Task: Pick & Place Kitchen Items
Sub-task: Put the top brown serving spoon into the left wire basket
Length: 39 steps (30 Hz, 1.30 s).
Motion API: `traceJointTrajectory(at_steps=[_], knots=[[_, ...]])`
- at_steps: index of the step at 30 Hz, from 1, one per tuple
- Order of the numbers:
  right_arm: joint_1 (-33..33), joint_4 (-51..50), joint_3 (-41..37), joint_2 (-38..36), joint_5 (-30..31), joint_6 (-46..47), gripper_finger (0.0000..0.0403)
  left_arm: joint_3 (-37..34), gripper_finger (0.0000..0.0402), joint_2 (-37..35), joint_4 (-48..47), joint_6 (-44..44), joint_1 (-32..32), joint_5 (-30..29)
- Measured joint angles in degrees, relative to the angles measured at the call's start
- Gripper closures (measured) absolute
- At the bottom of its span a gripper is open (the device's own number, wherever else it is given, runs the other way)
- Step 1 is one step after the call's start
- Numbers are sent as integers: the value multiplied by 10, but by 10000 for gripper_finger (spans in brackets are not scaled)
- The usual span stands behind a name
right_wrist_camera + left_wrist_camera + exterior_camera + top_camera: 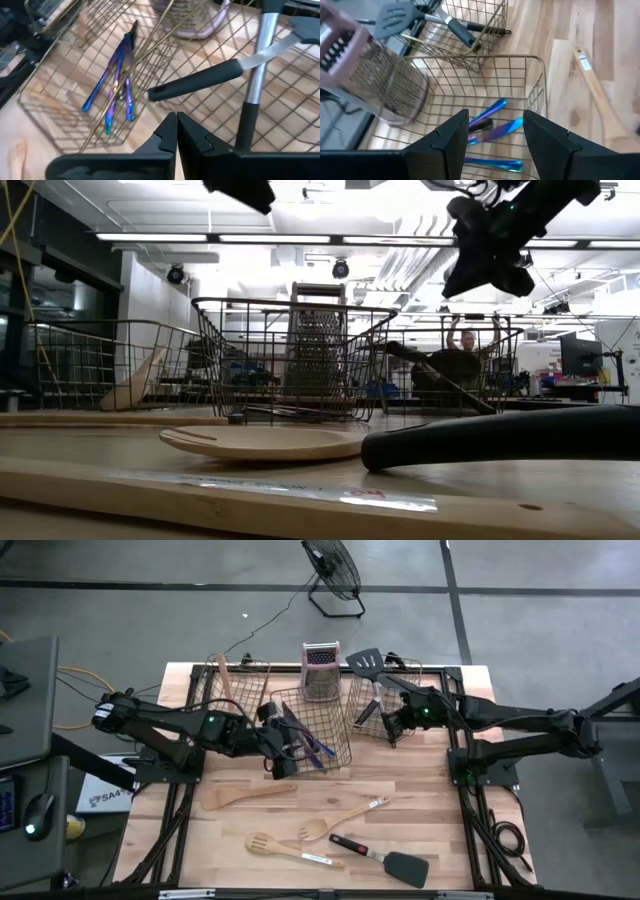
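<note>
Care suits the left tool, fingers spread and empty above the purple-blue cutlery in the middle basket: lift straight clear of the wire rim, while the right tool waits pinched closed.

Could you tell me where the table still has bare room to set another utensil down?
Bare wood lies right of the black spatula, toward the table edge, and in front of the right basket. The front centre is crowded with wooden utensils; the back holds three baskets and the grater.

3 wire baskets, 1 grater, 3 iridescent cutlery pieces.
</note>
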Motion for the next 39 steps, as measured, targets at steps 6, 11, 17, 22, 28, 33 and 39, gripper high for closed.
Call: traceJointTrajectory(at_steps=[6, 11, 17, 22, 28, 33, 39], knots=[[41, -1, 0, -18, 1, 2, 401, -84, 217, -59, 1, -83, 0, 19], [71, 0, 0, -35, 1, 1, 401, -160, 217, -127, -1, -145, 0, 65], [101, -4, 0, -62, 9, -4, 401, -249, 217, -184, -2, -208, 0, 106], [152, -16, 0, -100, 75, -15, 401, -305, 217, -200, -6, -251, 0, 152], [225, -16, 0, -138, 149, -15, 401, -328, 217, -201, -12, -279, 0, 194], [294, -15, 0, -135, 200, -1, 401, -336, 217, -201, -14, -280, 0, 220], [380, 16, -9, -138, 321, 20, 401, -336, 217, -201, -17, -277, 0, 222]])
